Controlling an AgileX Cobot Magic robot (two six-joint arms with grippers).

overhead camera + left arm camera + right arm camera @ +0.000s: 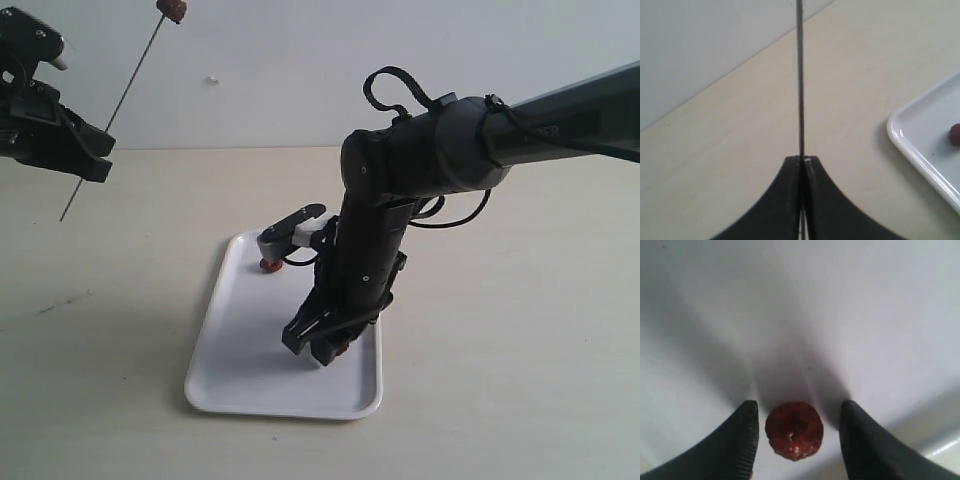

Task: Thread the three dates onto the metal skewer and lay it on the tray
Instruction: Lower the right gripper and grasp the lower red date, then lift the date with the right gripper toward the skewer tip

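While the date (794, 430) lies on the tray (865, 300) between the two fingers of the right claw (799, 402), neither finger touches it: the claw is open, with a gap on each side. In the wrist view the date shows a round face with a pale dimple at its middle. This suggests it is seen end-on, with its long axis running roughly along the claw's line of approach, though the lump is too round to be sure.

The step in hand appears to be the pick. To do it well, the fingers should close evenly on the date's flanks, low enough to hold its widest part. The grip should be gentle so the soft fruit is not crushed, and the dimpled end should stay free for the point.

In the exterior view a second date (270, 264) sits near the tray's far left rim, apart from the claw.

Well away, the left claw (92, 152) is clamped shut on the skewer (120, 100), above the worktop (500, 350). The skewer's long axis is steep and tilted. It runs from a bare low end below the claw up and to the right in that view, to a top end carrying the speared date (172, 10). Threading will probably need the picked date's axis lined up with that rod.
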